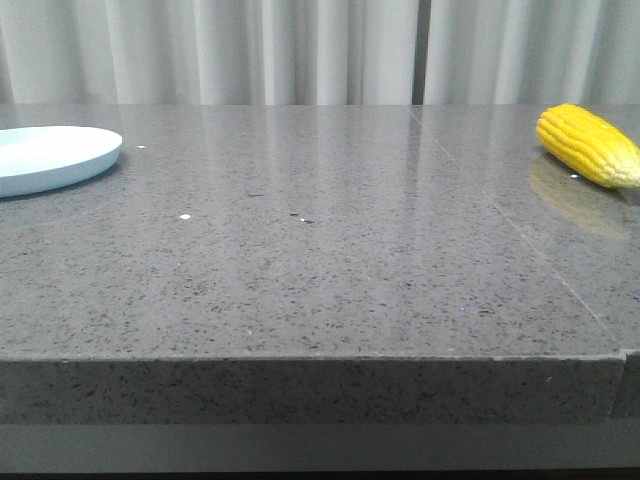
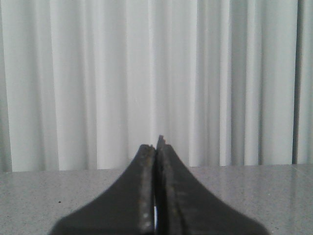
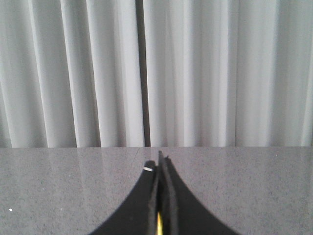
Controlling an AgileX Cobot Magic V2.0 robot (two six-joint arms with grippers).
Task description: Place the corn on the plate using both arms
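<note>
The yellow corn (image 1: 588,144) lies on the grey table at the far right of the front view, its paler tip toward the right edge. The pale blue-white plate (image 1: 50,158) sits at the far left, partly cut off by the frame. Neither gripper shows in the front view. In the left wrist view my left gripper (image 2: 157,147) has its dark fingers pressed together with nothing between them. In the right wrist view my right gripper (image 3: 161,161) is likewise shut and empty; a thin yellow sliver shows through the slit low between its fingers. A thin pale-blue sliver of the plate shows likewise in the left wrist view; corn and plate are otherwise out of both wrist views.
The grey speckled stone table (image 1: 320,270) has a front edge close to the camera and a seam running diagonally at the right. White pleated curtains (image 1: 320,50) hang behind the table. A few small white specks (image 1: 184,216) lie on the surface.
</note>
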